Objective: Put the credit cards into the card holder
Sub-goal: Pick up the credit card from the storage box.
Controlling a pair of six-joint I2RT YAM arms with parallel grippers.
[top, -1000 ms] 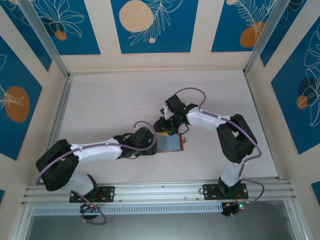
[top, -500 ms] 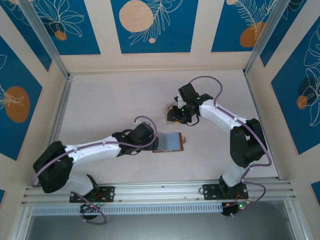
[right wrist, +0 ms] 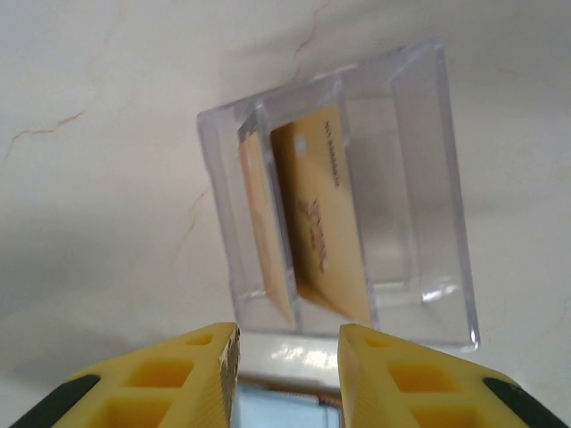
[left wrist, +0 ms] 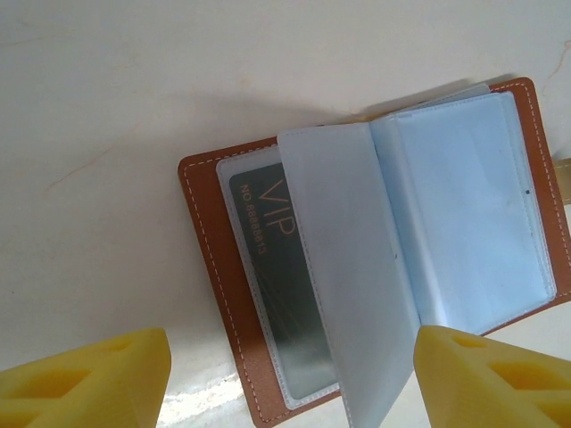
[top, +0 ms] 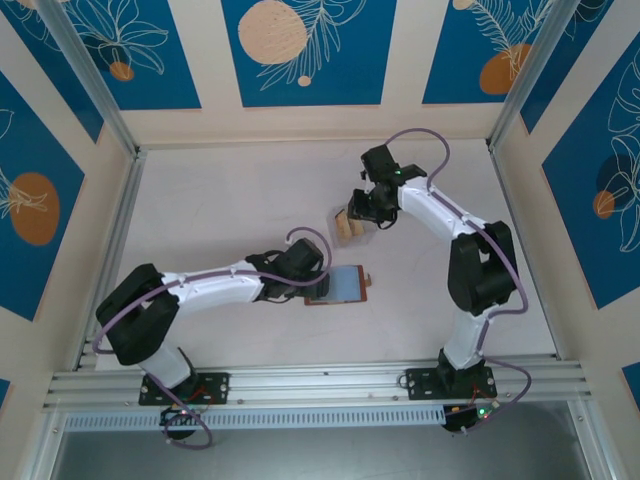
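Those credit cards [right wrist: 317, 214] look thin, stiff, slick; prob. pinch upper edge in clear box [right wrist: 419, 178]; right claw [right wrist: 288, 343] part-spread, empty; left claw [left wrist: 290, 348] wide above card holder [left wrist: 210, 259].

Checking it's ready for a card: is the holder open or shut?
Open: the holder lies spread flat on the table, pale blue sleeves showing, a dark VIP card in one.

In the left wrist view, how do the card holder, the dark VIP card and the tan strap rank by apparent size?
1. card holder, largest.
2. VIP card, partly hidden under a clear sleeve.
3. tan strap, smallest, but cut by the frame edge, so unsure.
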